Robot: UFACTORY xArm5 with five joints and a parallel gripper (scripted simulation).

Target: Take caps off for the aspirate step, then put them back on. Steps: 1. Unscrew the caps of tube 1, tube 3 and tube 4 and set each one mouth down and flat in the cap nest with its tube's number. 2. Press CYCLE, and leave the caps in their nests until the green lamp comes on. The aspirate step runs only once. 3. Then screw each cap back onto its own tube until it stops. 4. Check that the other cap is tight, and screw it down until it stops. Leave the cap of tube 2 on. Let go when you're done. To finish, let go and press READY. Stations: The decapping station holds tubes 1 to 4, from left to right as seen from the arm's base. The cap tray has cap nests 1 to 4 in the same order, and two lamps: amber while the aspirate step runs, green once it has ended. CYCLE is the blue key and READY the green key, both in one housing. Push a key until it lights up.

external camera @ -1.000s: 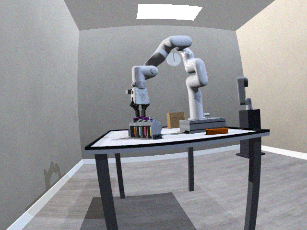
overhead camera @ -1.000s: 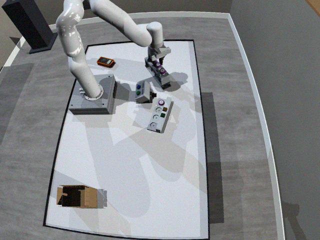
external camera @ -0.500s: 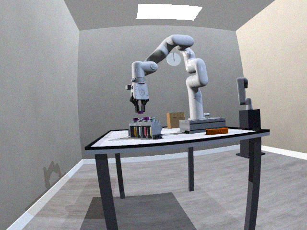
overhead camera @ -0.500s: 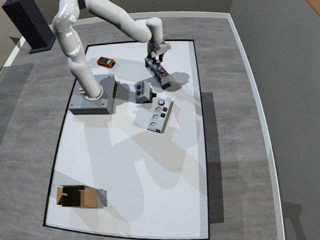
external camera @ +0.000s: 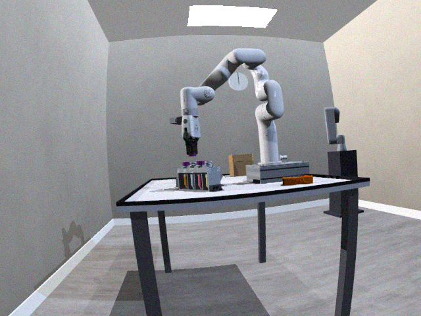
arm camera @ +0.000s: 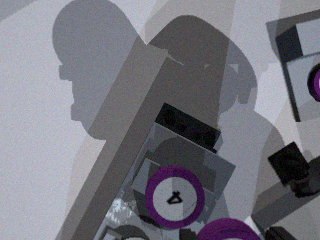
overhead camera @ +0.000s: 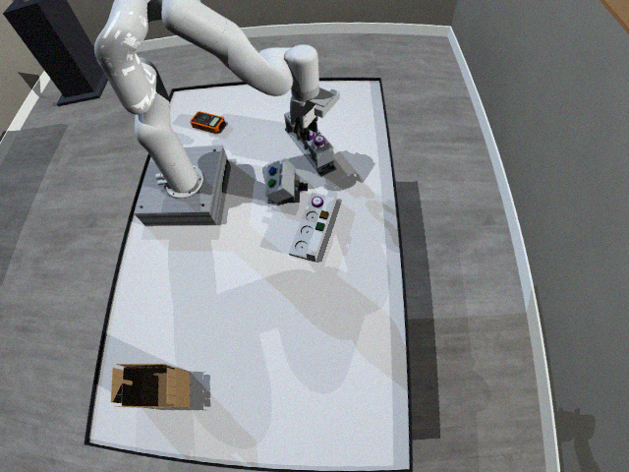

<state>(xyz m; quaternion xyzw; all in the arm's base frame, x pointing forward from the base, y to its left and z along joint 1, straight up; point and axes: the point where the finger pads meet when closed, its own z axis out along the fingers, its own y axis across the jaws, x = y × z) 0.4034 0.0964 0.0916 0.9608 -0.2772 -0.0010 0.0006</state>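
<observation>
Item 1, nearest: decapping station (external camera: 214, 178) at the table's left front, tubes upright, the cap marked 4 (arm camera: 175, 197) seated on its tube.

Item 2: my gripper (external camera: 191, 151), hanging just above the station, fingers pointing straight down and clamped on a purple cap (overhead camera: 311, 135), clear of the tubes.

Item 3: cap tray (overhead camera: 324, 233) beyond, one purple cap (overhead camera: 317, 201) in an end nest.

Item 4: key housing (overhead camera: 287, 183) beside it.

Item 5: my base (external camera: 295, 168); links rise, arch high, then drop to a vertical wrist.
</observation>
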